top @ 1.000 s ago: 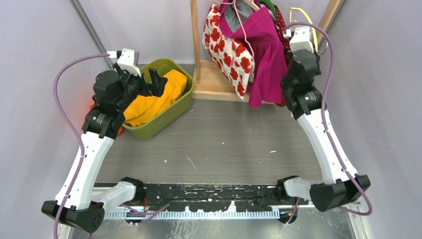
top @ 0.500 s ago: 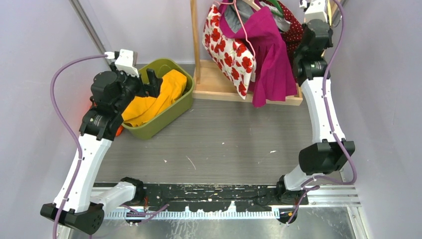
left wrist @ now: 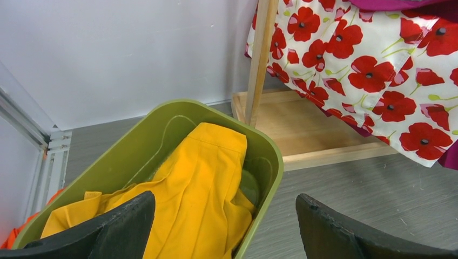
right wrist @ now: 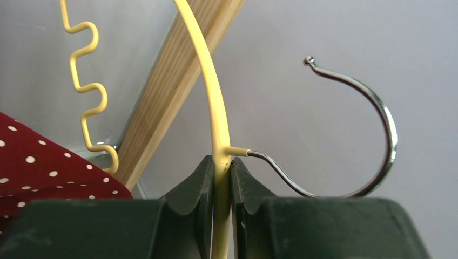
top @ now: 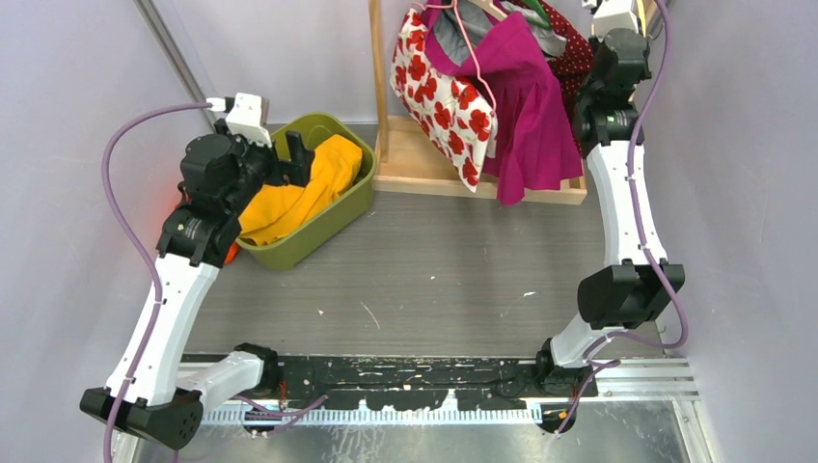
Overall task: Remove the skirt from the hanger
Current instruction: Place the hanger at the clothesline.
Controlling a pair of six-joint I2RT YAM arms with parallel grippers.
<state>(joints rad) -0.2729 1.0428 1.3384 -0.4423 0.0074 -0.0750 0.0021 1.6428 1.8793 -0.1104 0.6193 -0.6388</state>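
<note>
Fingers of your right gripper (right wrist: 221,168) are clamped on the yellow hanger (right wrist: 208,81), pinching its wire just below the spot where the chrome hook (right wrist: 378,108) branches off to the right. That hook curls free against the grey wall. To the left of the grip, the hanger's wavy arm drops toward the red polka-dot skirt (right wrist: 38,167) in the lower left of the wrist frame. You cannot tell from here whether the cloth hangs on that arm. Behind the hanger, a wooden rack post (right wrist: 173,70) slants up.

From above, the skirt sits at the upper right of the frame, tucked behind a magenta garment (top: 526,106) and a poppy-print garment (top: 444,96) on the same rack.

Your left gripper (left wrist: 224,204) has its fingers spread wide apart, holding nothing. It hangs over the olive-green bin (left wrist: 270,156), which holds a yellow garment (left wrist: 194,183).
</note>
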